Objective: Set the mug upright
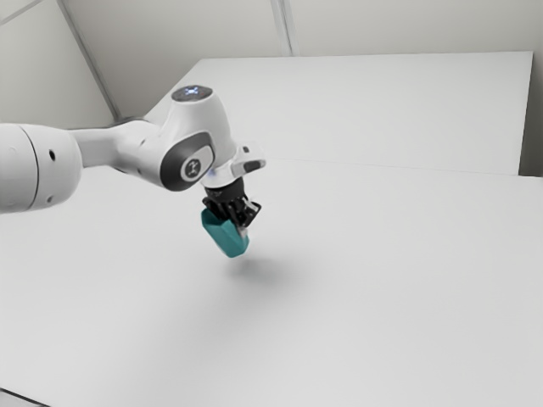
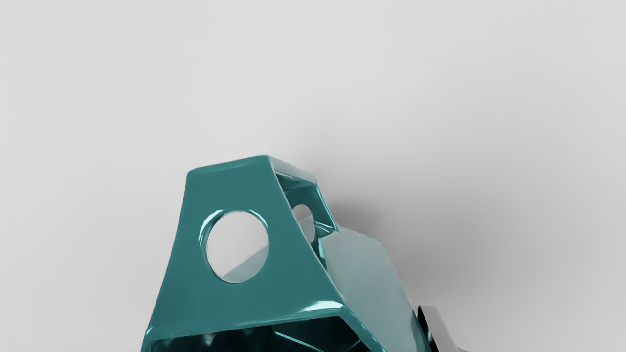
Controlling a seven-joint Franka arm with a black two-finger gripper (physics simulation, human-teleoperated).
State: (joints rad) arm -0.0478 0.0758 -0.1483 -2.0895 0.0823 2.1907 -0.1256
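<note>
Exterior view's right is where the mug (image 1: 226, 234) slants down lengthwise.

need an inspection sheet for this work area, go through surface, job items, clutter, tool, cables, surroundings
surface: pale, plain table, with a soft shadow near the mug
job's things: teal mug, tilted rather than upright, apparently held off the table; a round hole shows in one of its faces in the wrist view
clutter: nothing seen
tool: black two-finger tool, appears shut on the mug, at the end of the white arm
cables: nothing seen
surroundings: plain, pale backdrop behind the table
</note>
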